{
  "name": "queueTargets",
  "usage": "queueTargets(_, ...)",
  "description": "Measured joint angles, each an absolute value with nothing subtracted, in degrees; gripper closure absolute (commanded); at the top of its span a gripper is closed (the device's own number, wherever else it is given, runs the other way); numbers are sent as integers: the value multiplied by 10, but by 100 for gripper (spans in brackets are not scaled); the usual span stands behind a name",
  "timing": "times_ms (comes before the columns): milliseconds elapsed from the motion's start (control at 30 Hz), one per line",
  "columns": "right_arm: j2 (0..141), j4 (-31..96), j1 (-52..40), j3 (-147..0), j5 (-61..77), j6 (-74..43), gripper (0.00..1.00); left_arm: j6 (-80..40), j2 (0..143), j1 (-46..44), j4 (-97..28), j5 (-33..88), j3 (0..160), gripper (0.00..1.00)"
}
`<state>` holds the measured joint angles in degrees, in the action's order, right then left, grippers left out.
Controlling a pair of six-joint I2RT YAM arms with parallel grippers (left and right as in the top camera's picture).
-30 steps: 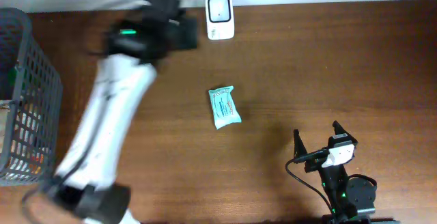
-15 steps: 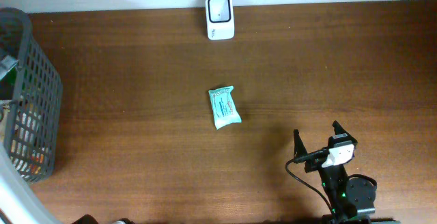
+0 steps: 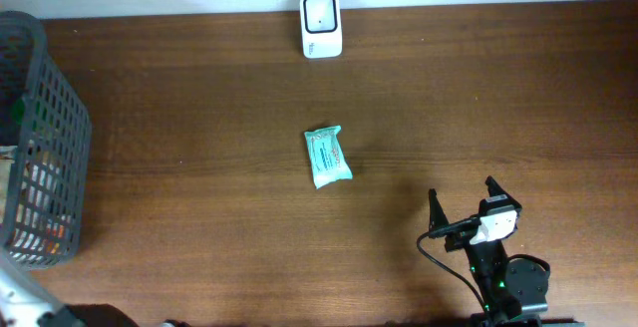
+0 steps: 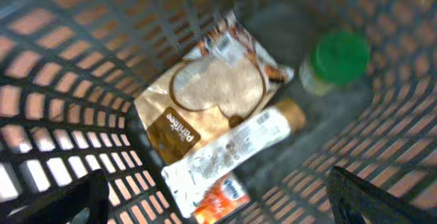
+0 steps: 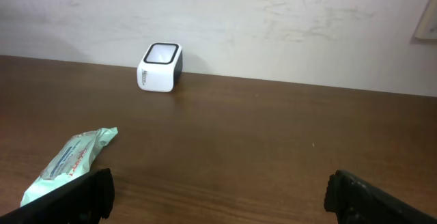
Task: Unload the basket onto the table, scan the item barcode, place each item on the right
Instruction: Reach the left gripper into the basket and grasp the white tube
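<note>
A white barcode scanner [image 3: 321, 25] stands at the table's back edge, also seen as a scanner [image 5: 160, 67] in the right wrist view. A pale green packet [image 3: 327, 156] lies flat mid-table; the same packet [image 5: 68, 159] shows left of my right gripper [image 5: 218, 190]. That right gripper [image 3: 464, 205] rests open and empty near the front right. My left gripper [image 4: 215, 183] hangs open above the inside of a grey basket [image 4: 61, 101], holding nothing. Below it lie a brown pouch [image 4: 205, 108], a white wrapper [image 4: 225, 152], an orange pack [image 4: 222, 200] and a green-capped bottle [image 4: 339, 59].
The grey mesh basket [image 3: 40, 138] stands at the table's left edge with items inside. A bit of the left arm [image 3: 15, 292] shows at the bottom-left corner. A pale wall runs behind the scanner.
The left arm has swung from the back of the table near the scanner away to the left and out of most of the overhead view. Packet, scanner and right arm have not moved.
</note>
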<state>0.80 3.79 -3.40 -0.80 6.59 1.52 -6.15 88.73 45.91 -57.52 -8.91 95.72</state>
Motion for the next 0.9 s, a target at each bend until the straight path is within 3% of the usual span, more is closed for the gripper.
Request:
queueTargets(300, 8, 38, -34, -8, 66, 15, 2, 96, 983, 474, -574, -57, 936, 11)
queueTargets(900, 8, 38, -34, -8, 66, 15, 2, 226, 1117, 477, -575, -10, 930, 22)
